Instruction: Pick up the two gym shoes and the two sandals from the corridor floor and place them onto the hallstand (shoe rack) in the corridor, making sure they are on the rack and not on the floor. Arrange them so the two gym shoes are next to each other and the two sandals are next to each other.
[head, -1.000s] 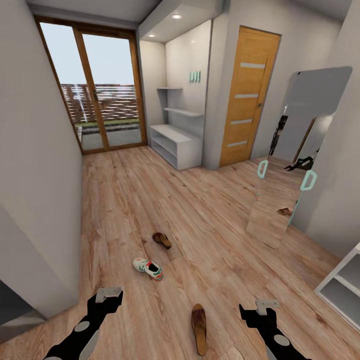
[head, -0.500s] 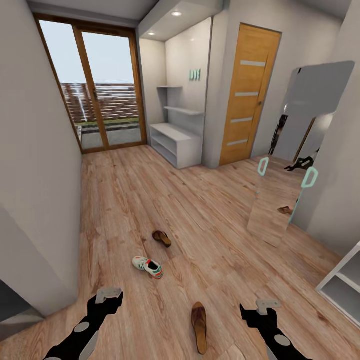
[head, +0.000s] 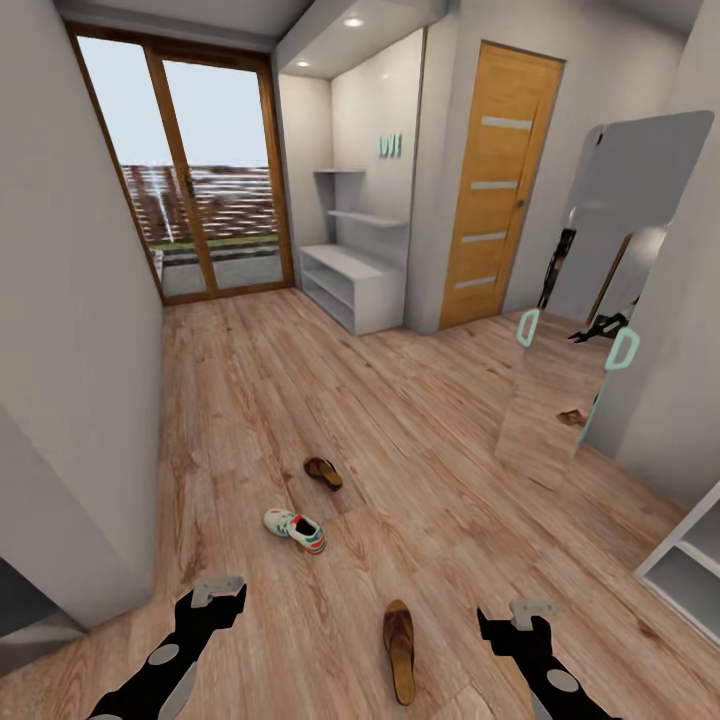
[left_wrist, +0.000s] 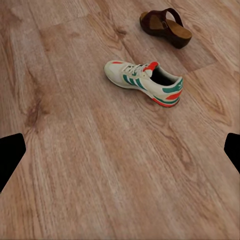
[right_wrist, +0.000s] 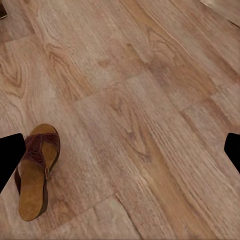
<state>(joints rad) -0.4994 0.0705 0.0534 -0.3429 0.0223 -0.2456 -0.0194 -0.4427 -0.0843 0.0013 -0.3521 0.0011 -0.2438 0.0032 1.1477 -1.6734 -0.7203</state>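
L gripper (head: 218, 588) and R gripper (head: 530, 610) both hang empty over the corridor floor (head: 420, 430), jaws spread wide w/ nothing between them, L at approx 7 o'clock and R at 5 o'clock in head view. Near sandal (head: 399, 650) lies flat at 6 o'clock btwn the two arms; one gym shoe (head: 295, 530) sits on its sole just past the L gripper, w/ the far sandal (head: 323, 472) just beyond it, apart. Hallstand (head: 350, 285) stands well off at 12 o'clock by the glass door (head: 190, 170); mirror (head: 600, 300) leans at 3 o'clock.
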